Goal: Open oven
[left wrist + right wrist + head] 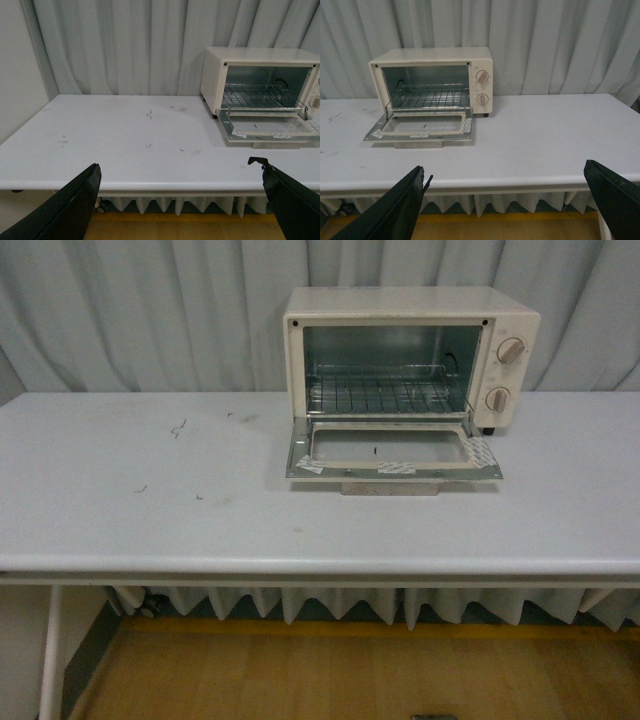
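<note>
On table (150, 520) rear, oven (410, 350) door down, both claws (180, 200) (510, 200) spread, off table.

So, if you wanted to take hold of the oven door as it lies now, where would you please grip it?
Probably the beige bar handle under the front edge of the lowered door, from the table's near side: it juts toward the robot, and the bar would fit an open claw.
</note>
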You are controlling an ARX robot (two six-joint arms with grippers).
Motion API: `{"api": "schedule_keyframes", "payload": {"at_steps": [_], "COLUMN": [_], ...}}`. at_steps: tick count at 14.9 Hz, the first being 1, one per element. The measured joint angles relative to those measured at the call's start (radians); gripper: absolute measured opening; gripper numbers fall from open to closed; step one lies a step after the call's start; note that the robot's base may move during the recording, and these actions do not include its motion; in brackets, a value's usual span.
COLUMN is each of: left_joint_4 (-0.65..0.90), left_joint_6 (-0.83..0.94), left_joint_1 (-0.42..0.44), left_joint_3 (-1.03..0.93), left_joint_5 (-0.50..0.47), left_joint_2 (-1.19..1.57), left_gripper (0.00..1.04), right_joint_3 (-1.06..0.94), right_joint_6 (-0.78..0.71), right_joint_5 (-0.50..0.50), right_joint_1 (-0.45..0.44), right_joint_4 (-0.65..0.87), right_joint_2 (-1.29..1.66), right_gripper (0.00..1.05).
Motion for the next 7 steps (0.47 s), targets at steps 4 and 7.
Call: {"api": "schedule_keyframes", "payload": {"at_steps": [4,7], "left_joint_4": [0.0,0.0], "left_joint_6": [0.0,0.0], "left_joint_1": [0.0,0.0], "left_joint_3": [0.0,0.0], "left_joint_5": [0.0,0.0], "left_joint_2": [0.0,0.0], "left_gripper": [0.98,0.98], "right_joint_3": [0.0,0.0], "right_joint_6": [0.0,0.0], "right_joint_5": [0.0,0.0], "right_joint_1": [0.0,0.0], "right_joint_4": [0.0,0.0], "right_joint_2": [0.0,0.0], "right_gripper": [0.98,0.98]}}
